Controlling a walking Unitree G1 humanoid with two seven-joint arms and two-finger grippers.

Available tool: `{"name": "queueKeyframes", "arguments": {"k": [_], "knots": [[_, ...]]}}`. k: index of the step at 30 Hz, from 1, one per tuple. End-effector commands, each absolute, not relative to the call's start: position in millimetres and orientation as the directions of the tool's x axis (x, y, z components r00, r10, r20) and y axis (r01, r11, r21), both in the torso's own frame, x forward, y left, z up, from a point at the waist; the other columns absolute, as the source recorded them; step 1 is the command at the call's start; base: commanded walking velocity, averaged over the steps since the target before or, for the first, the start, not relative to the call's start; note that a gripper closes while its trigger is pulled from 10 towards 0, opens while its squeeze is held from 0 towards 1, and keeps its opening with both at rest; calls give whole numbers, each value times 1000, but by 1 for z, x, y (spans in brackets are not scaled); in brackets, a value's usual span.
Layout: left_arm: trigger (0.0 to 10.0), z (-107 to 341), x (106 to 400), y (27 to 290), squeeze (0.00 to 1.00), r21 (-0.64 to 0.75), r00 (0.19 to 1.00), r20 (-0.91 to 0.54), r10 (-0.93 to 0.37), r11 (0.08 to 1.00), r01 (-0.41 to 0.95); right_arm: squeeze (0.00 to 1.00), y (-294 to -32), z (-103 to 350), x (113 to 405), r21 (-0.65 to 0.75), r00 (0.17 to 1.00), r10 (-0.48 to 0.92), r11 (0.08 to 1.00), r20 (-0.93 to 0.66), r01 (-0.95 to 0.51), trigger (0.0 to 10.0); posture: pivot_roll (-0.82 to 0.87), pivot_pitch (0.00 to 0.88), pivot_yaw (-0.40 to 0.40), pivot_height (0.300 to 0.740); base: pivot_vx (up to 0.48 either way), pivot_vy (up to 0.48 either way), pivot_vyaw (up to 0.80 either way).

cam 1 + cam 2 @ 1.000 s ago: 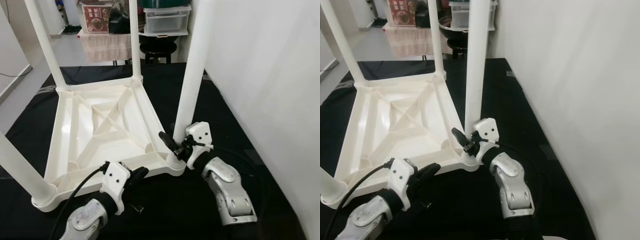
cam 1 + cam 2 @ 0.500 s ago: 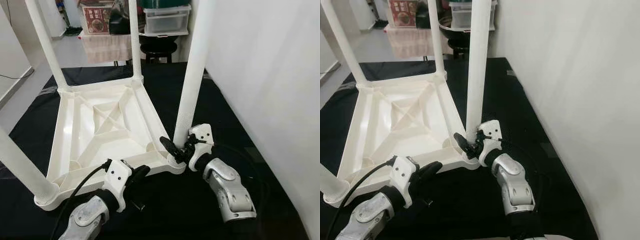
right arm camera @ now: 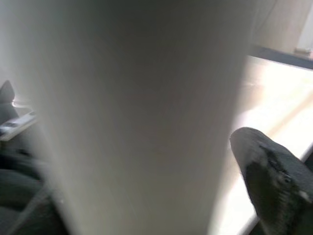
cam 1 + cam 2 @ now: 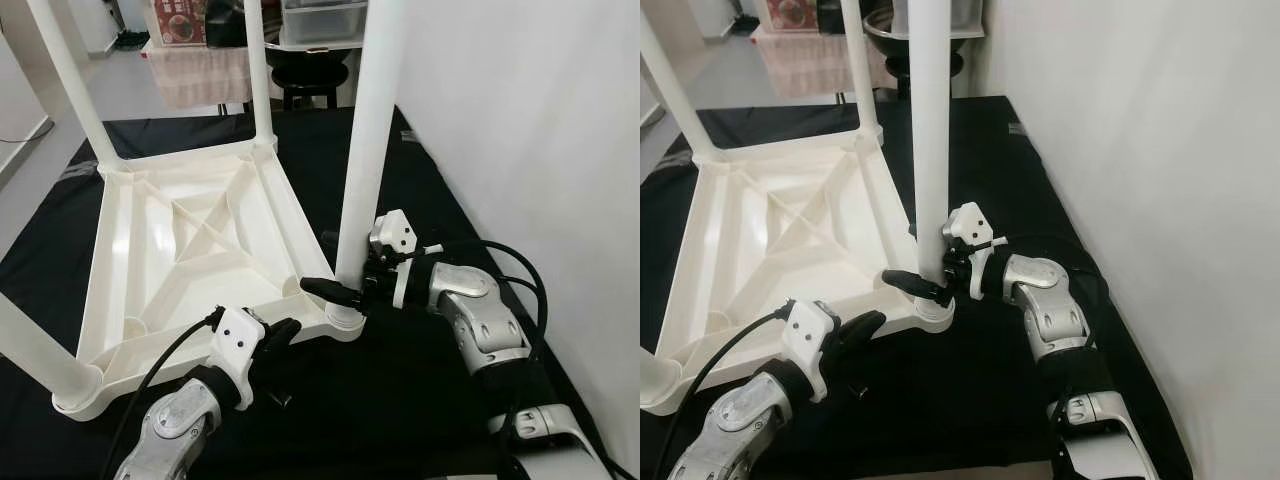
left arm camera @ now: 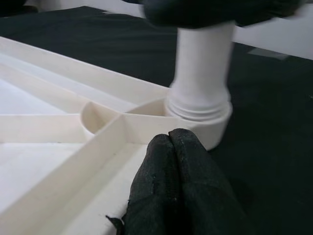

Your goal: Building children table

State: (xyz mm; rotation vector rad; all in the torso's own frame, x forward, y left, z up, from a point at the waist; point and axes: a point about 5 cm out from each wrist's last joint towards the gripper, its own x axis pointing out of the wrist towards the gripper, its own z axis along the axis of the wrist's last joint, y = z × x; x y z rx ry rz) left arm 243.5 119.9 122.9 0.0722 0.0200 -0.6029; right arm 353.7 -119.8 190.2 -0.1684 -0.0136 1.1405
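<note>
White plastic tabletop (image 4: 190, 240) lies upside down on the black mat, legs pointing up. The right gripper (image 4: 345, 292) clasps the near-right leg (image 4: 362, 150) at its socket, probably seating it; the left gripper (image 4: 272, 338), fingers pressed together, steadies the near rim.

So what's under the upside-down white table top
A black mat lies under the table top and spreads out past its edges. Whatever lies directly beneath the table top is covered, so anything else there can't be seen.
</note>
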Motion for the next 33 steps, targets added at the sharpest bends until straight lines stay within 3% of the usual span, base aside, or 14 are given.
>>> {"name": "queueKeyframes", "arguments": {"k": [1,8,11,14,18,19,20,22,23,24,26,28,33], "knots": [[10000,119,241,120,0,41,823,-50,-566,822,568,0,-119,186,356,-124,408,908,397,-92,-910,0,-55,89,-29,740,0,0,0],[10000,120,241,120,0,34,820,-52,-569,820,571,0,-130,185,355,-112,415,905,405,-92,-908,0,-61,100,-24,740,0,0,0],[10000,120,240,120,0,32,820,-52,-570,820,572,0,-133,184,353,-125,437,895,425,-93,-897,0,-62,100,-23,740,0,0,0],[10000,121,241,120,0,29,820,-49,-570,820,571,0,-140,177,349,-138,511,855,497,-94,-857,0,-72,109,-21,740,0,0,0],[10000,121,241,120,0,28,821,-48,-569,821,571,0,-142,171,343,-136,524,846,511,-93,-849,0,-75,111,-19,740,0,0,0],[10000,121,241,122,0,25,821,-48,-569,821,571,0,-140,161,337,-133,641,763,630,-80,-766,0,-89,114,-12,740,0,0,0],[10000,121,242,123,0,24,820,-49,-570,820,571,0,-140,158,337,-101,816,578,812,-8,-575,0,-97,115,-7,740,0,0,0],[10000,121,242,123,0,24,820,-49,-570,820,571,0,-140,158,337,-101,816,578,812,-8,-575,0,-97,115,-7,740,0,0,0],[10000,121,242,125,0,23,820,-49,-570,820,571,0,-140,147,334,44,929,369,929,-13,-368,0,-105,116,-2,740,0,0,0],[10000,121,242,125,0,23,820,-49,-570,820,571,0,-140,147,334,44,929,369,929,-13,-368,0,-105,116,-2,740,0,0,0],[10000,120,244,126,0,23,819,-52,-571,820,573,0,-115,146,320,-170,916,399,901,-30,-398,0,-107,112,7,740,0,0,0],[10000,120,246,126,0,19,823,-49,-566,823,568,0,-106,139,321,-162,880,470,865,-71,-475,0,-117,103,11,740,0,0,0],[10000,119,248,126,0,17,819,-53,-571,819,573,0,-108,133,325,-99,872,478,867,-104,-488,0,-105,87,-4,740,0,0,0]]}}
